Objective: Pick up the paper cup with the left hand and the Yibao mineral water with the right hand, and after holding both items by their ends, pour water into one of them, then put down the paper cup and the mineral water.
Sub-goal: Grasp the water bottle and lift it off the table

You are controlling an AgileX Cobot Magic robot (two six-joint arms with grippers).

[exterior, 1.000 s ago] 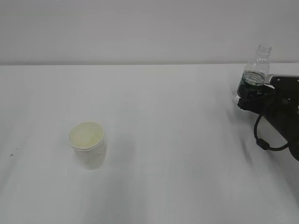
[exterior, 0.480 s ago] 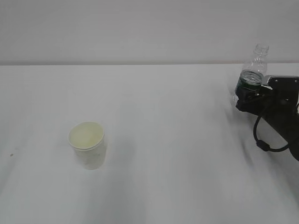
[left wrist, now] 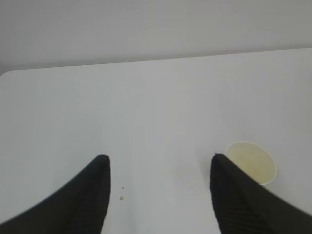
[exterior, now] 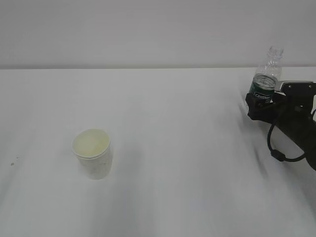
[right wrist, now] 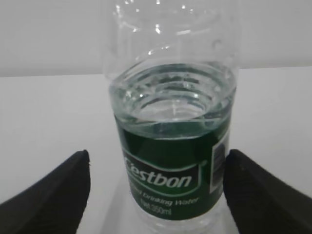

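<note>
The paper cup (exterior: 92, 153) stands upright on the white table at the left, its cream inside showing. In the left wrist view it (left wrist: 253, 162) lies just right of the right finger, partly hidden by it. My left gripper (left wrist: 159, 158) hangs open over bare table with nothing between its fingers; the exterior view does not show it. The Yibao mineral water (exterior: 266, 76) stands at the far right, capless, with water up to its shoulder. My right gripper (exterior: 259, 99) is open around the bottle (right wrist: 170, 180): there is a clear gap at the left finger, and the right finger sits at the label's edge.
The white table (exterior: 187, 148) runs to a plain grey wall behind. A small speck (left wrist: 121, 198) lies on the table between the left fingers. The right arm's black cable (exterior: 276, 148) loops down near the right edge.
The right jaws have widened off the bottle, which still stands upright. The cup and the left gripper have not moved.
</note>
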